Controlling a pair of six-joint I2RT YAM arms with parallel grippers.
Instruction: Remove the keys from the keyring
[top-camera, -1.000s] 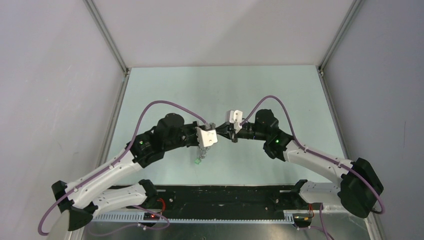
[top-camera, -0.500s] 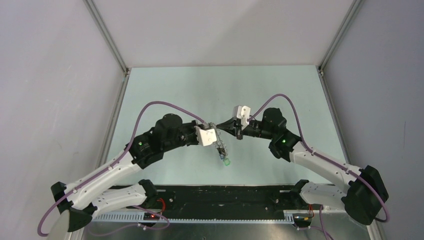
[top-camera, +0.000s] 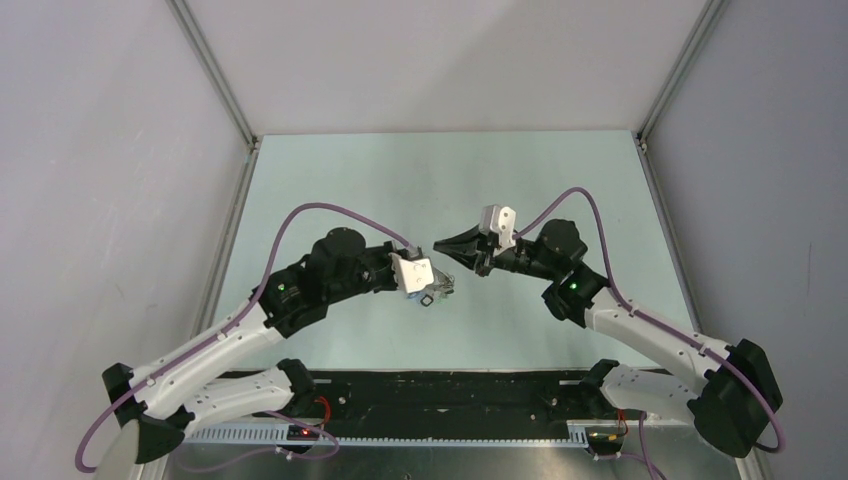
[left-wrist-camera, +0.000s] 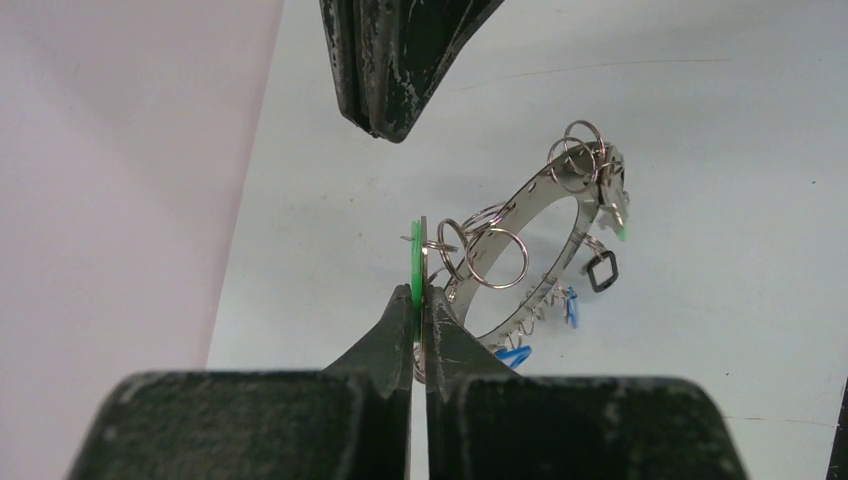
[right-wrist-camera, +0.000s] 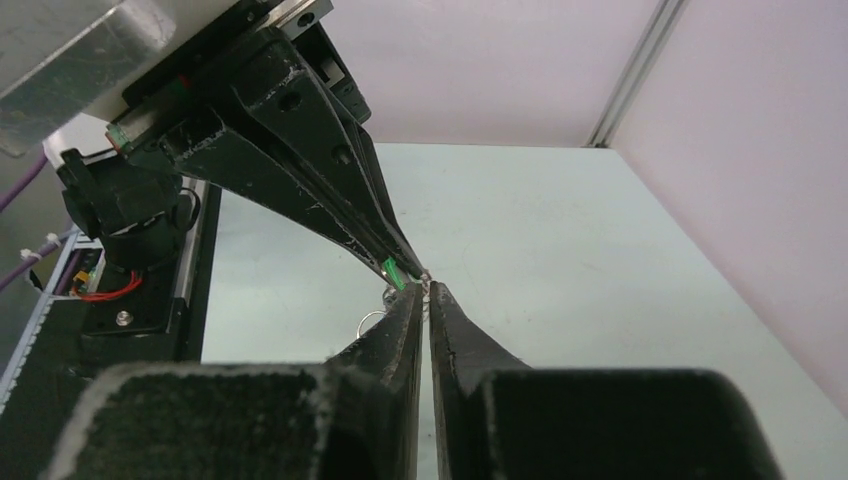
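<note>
My left gripper (left-wrist-camera: 419, 285) is shut on a thin green key tag (left-wrist-camera: 414, 262), seen edge-on. The keyring (left-wrist-camera: 530, 190), a wide flat metal ring, hangs from it above the table, tilted, with small split rings (left-wrist-camera: 497, 256), blue keys (left-wrist-camera: 515, 354) and a black square tag (left-wrist-camera: 601, 271) on it. My right gripper (right-wrist-camera: 428, 290) is shut with only a hairline gap, and its tips sit right by the left gripper's fingers (right-wrist-camera: 330, 180) and the green tag (right-wrist-camera: 393, 270). In the top view the left gripper (top-camera: 437, 288) and the right gripper (top-camera: 442, 245) almost meet.
The pale green table (top-camera: 400, 180) lies under both arms, with grey walls and aluminium frame posts (top-camera: 215, 75) around it. A black rail (top-camera: 450, 390) runs along the near edge between the arm bases.
The right arm has raised its gripper a little and the tips are still right by the left gripper's fingers. The keys, which hung and swung below the left gripper, still hang loose below it.
</note>
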